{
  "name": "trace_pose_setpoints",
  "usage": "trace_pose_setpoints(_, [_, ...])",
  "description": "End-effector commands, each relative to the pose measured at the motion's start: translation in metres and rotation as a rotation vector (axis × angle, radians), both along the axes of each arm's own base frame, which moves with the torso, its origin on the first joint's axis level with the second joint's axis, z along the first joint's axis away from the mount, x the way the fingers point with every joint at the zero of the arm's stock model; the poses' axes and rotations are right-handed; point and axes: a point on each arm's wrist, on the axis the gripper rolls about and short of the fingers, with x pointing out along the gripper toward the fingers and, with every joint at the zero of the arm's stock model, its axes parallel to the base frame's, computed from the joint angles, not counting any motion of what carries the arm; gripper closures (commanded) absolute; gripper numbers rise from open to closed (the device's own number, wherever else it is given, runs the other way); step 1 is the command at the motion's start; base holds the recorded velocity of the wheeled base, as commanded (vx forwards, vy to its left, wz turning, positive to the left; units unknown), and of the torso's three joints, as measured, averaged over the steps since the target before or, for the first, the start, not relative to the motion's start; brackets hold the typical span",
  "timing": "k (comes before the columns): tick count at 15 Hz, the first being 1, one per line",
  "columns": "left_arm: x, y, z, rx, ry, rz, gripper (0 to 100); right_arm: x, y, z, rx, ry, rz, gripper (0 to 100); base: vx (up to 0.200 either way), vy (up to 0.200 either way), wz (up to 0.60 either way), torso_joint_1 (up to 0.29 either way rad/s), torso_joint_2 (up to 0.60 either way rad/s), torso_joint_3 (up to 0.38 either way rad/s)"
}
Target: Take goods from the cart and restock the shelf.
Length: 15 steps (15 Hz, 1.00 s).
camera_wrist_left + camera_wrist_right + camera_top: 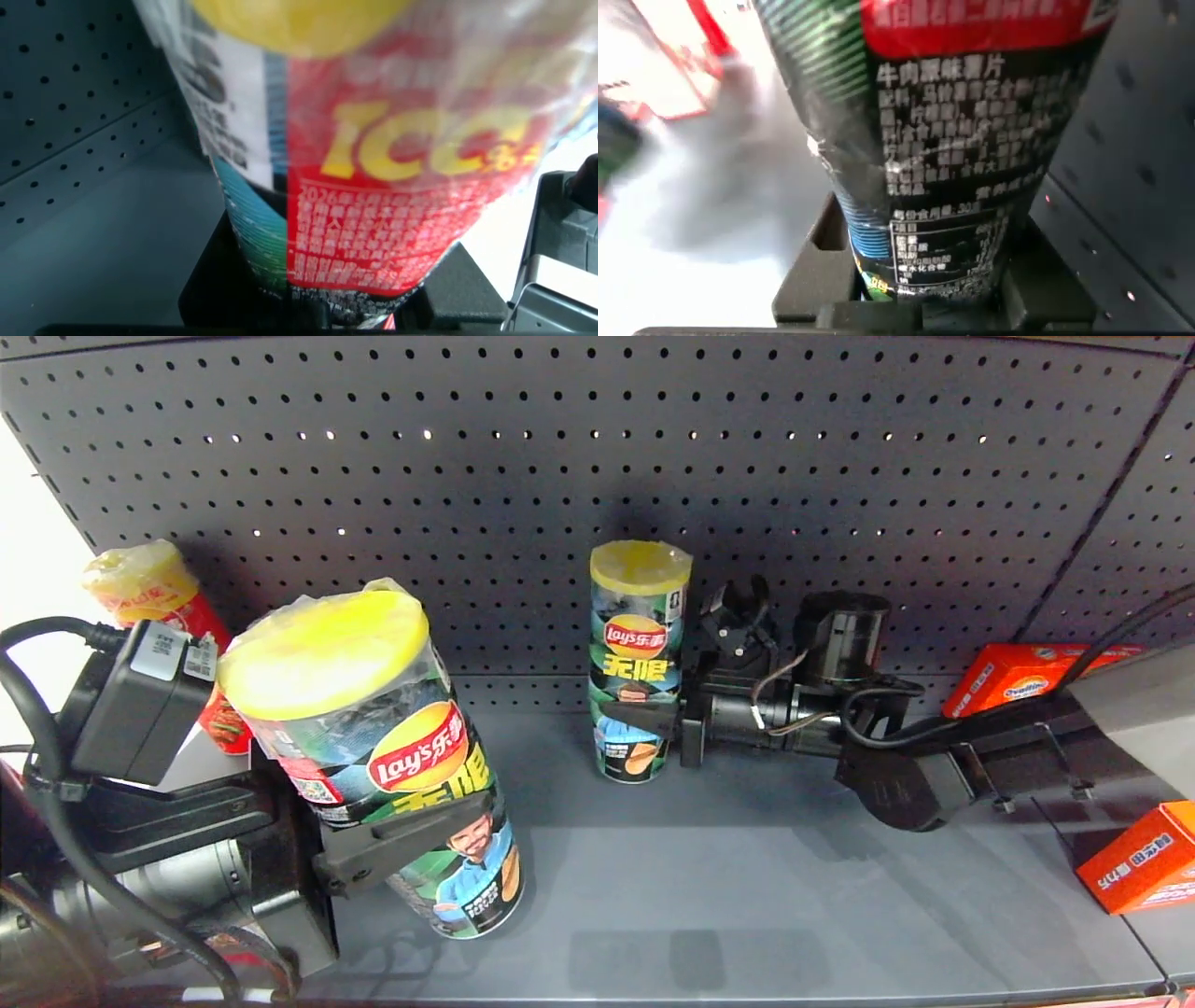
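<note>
Two chip cans with yellow lids and green-blue wrappers are in play. My left gripper point(411, 831) is shut on the nearer can point(373, 728), which tilts at the front left of the grey shelf point(766, 887). In the left wrist view this can point(374, 187) stands between the fingers of the left gripper point(346, 303). My right gripper point(644, 717) is shut on the second can point(639, 644), upright with its base on the shelf near the pegboard. The right wrist view has that can point(943, 159) filling the span of the right gripper point(924, 294).
A red chip can with a yellow lid point(159, 607) stands at the far left back. Two orange boxes point(1018, 677) point(1139, 859) lie on the right. The perforated back wall point(653, 448) closes off the rear. Bare shelf lies between the cans and the boxes.
</note>
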Motion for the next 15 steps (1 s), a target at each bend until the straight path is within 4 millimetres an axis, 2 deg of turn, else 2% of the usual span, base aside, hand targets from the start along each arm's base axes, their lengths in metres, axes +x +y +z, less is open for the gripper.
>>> trace_pose_setpoints(1, [0.000, 0.000, 0.002, -0.003, -0.008, 0.002, 100, -0.046, -0.005, 0.030, 0.050, -0.020, 0.024, 100, 0.000, 0.000, 0.00, 0.000, 0.00, 0.000])
trace_pose_setpoints(2, [0.000, 0.000, 0.003, -0.004, -0.010, 0.002, 100, -0.054, -0.006, 0.031, 0.054, -0.010, 0.029, 100, 0.000, 0.000, 0.00, 0.000, 0.00, 0.000])
trace_pose_setpoints(4, [0.001, 0.000, 0.004, -0.006, -0.014, 0.002, 100, -0.089, -0.019, 0.028, 0.052, 0.003, 0.015, 100, 0.000, 0.000, 0.00, 0.000, 0.00, 0.000])
trace_pose_setpoints(7, [0.001, -0.001, 0.004, -0.007, -0.013, 0.004, 100, -0.118, -0.034, 0.011, 0.044, 0.016, 0.027, 100, 0.000, 0.000, 0.00, 0.000, 0.00, 0.000])
trace_pose_setpoints(12, [0.004, -0.002, 0.005, -0.006, -0.011, 0.005, 100, -0.126, -0.035, -0.021, 0.012, 0.054, 0.024, 100, 0.000, 0.000, 0.00, 0.000, 0.00, 0.000])
trace_pose_setpoints(15, [0.004, -0.002, 0.005, -0.007, -0.013, 0.016, 100, -0.122, -0.024, -0.034, -0.001, 0.068, 0.039, 100, 0.000, 0.000, 0.00, 0.000, 0.00, 0.000])
